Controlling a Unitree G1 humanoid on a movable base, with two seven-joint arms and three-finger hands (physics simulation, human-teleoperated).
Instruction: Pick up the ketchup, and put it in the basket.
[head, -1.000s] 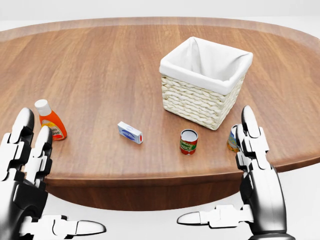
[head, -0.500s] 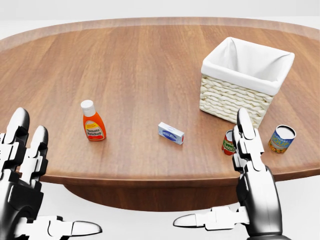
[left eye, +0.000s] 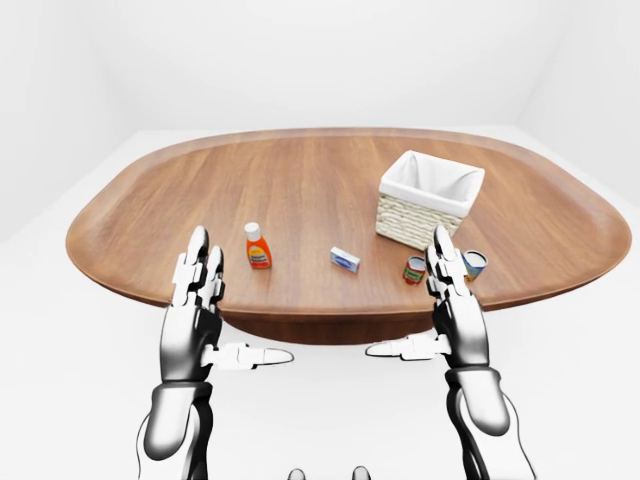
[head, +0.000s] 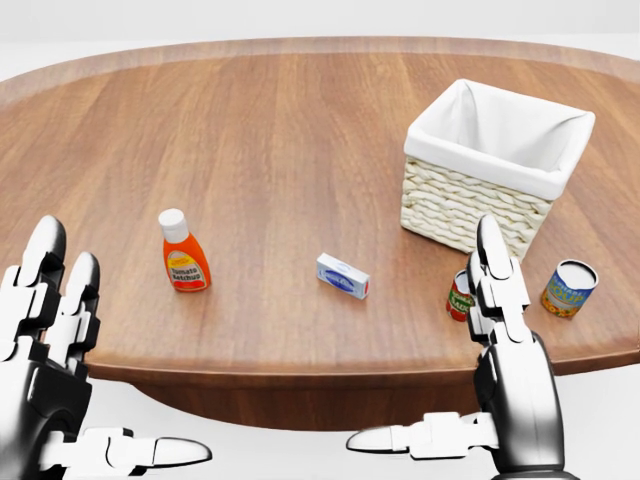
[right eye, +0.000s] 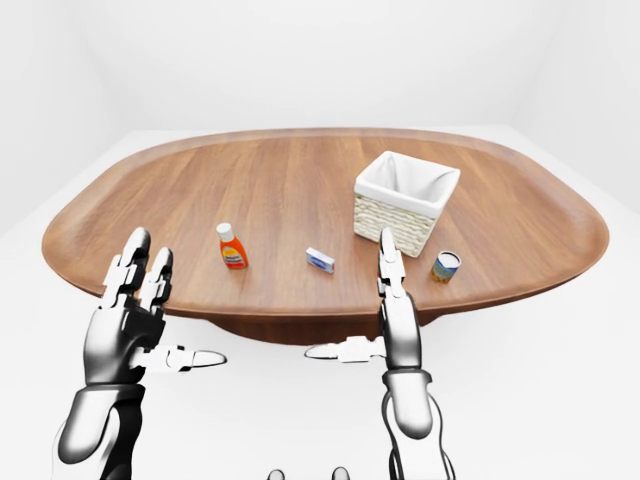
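The ketchup bottle (head: 184, 252) stood upright on the oval wooden bench (head: 270, 130), well to the left of the wicker basket (head: 490, 170) in the head view, with nothing gripping it. Taking the basket as landmark: the basket sat toward the right of the bench, lined with white cloth and, as far as its visible inside showed, held nothing. A small blue-and-white box (head: 343, 275) lay between the bottle and the basket, below and left of it. A red-labelled can (head: 460, 296) stood just below the basket's near corner, partly hidden behind the right hand, and a blue-and-yellow can (head: 567, 288) stood below the basket's right side.

Both hands were held up off the bench, short of its near edge. The left hand (head: 50, 350) had its fingers (head: 43, 250) spread and pointing up, thumb stuck out sideways, holding nothing; it was lower and to the left of the bottle, far from the basket. The right hand (head: 505, 370) likewise had its fingers straight and apart, thumb out to the side, empty, below the basket.

By these views the task had hardly begun: no grasp was made, the bottle was untouched, and reaching, closing on it, carrying it across to the basket and releasing it inside all remained to be done.
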